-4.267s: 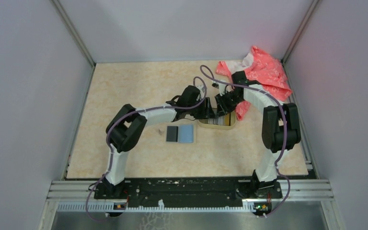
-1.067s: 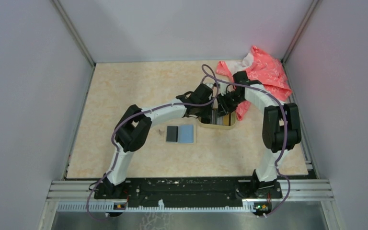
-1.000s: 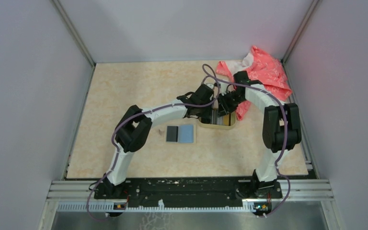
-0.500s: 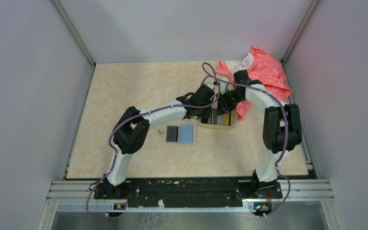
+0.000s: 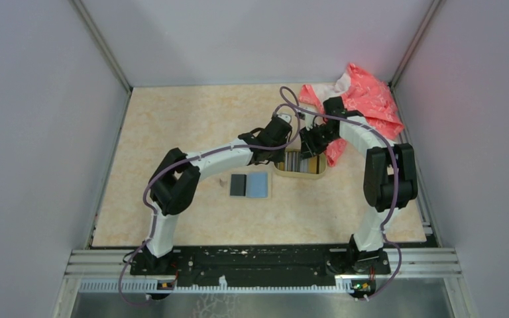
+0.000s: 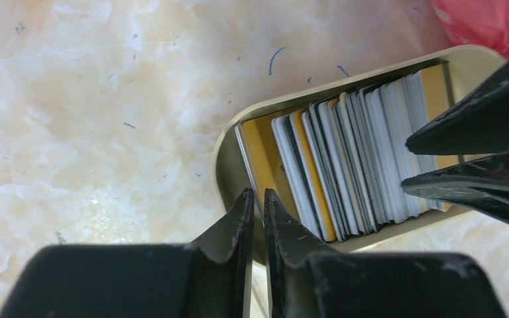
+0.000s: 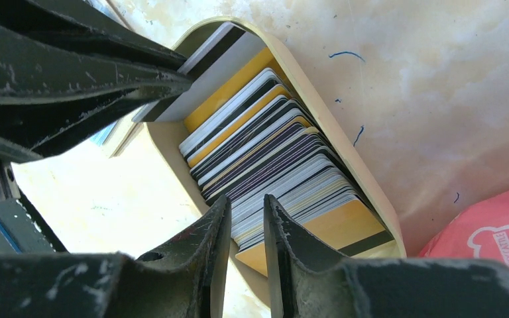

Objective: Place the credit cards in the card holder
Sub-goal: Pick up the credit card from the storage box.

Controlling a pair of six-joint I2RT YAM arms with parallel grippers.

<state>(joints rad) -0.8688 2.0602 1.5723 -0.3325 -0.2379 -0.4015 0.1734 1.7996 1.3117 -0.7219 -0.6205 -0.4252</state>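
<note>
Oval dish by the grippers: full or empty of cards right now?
Full. The oval dish holds a tightly packed row of credit cards standing on edge, spanning most of its length.

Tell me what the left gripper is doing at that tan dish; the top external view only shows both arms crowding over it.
Observer: In the left wrist view, the left gripper sits at one end of the oval dish, fingers almost closed.
Operator: Closed on anything?
Observer: The right wrist view suggests they pinch the endmost card, a grey one tilted outward.
Operator: And the rest?
Observer: The other cards stand on edge in a packed row filling the dish.
</note>
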